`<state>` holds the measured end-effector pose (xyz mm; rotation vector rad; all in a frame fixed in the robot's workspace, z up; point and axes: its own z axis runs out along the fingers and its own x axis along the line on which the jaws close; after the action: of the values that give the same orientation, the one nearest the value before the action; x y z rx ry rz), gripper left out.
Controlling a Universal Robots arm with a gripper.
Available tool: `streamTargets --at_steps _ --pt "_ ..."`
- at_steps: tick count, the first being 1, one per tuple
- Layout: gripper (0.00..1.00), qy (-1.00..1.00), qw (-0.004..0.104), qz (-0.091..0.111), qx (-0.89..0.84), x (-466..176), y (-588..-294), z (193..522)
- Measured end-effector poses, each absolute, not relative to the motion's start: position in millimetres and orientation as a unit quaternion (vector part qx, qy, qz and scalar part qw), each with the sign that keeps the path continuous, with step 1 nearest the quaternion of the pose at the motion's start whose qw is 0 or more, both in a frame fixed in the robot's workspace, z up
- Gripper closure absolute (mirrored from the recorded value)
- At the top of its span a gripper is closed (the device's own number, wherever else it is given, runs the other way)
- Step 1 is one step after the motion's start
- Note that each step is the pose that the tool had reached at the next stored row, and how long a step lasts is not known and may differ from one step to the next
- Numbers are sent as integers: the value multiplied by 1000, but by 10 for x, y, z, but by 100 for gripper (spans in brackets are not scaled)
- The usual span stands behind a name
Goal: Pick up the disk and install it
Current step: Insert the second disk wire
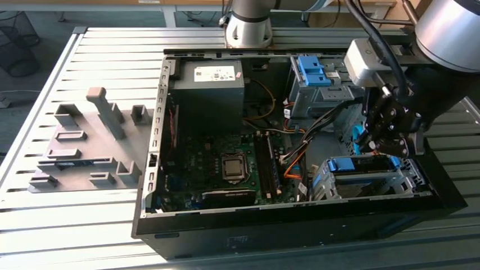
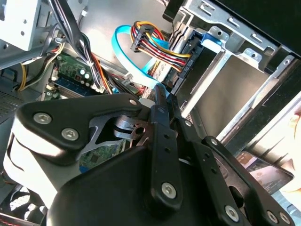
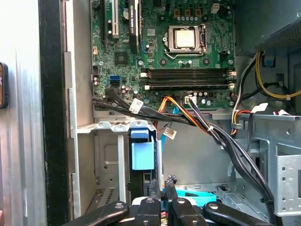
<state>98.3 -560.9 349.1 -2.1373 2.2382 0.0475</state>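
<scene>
The gripper (image 1: 392, 147) hangs inside the open computer case (image 1: 225, 233), its fingers (image 3: 168, 184) closed on a blue cable. The disk (image 1: 365, 164) sits in the metal cage (image 1: 334, 188) at four o'clock.

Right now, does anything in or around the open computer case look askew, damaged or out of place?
Nothing stands out as damaged or spilled. The computer case lies open on the slatted table, its cables draped loosely over the drive cage. The gripper hangs above that cage, where blue carrier plastic shows.
</scene>
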Motion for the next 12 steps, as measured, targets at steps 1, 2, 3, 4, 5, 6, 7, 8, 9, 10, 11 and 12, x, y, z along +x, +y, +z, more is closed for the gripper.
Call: streamTargets --at_steps 1,2,3,4,5,6,7,8,9,10,11,12 --pt "84 723 23 16 -690 982 -5620 3483" --pt "84 723 24 16 -690 983 -5627 3474" --pt "84 723 24 16 -690 982 -5633 3464" --pt "84 723 24 16 -690 983 -5636 3456" --pt "84 723 24 16 -690 983 -5637 3452" --pt "84 723 24 16 -690 983 -5637 3452" --pt "84 723 24 16 -690 983 -5638 3452" --pt "84 723 24 16 -690 983 -5637 3451" --pt "84 723 24 16 -690 983 -5637 3451" --pt "84 723 24 16 -690 983 -5637 3450" --pt "84 723 24 16 -690 983 -5637 3450" --pt "84 723 24 16 -690 983 -5638 3450"
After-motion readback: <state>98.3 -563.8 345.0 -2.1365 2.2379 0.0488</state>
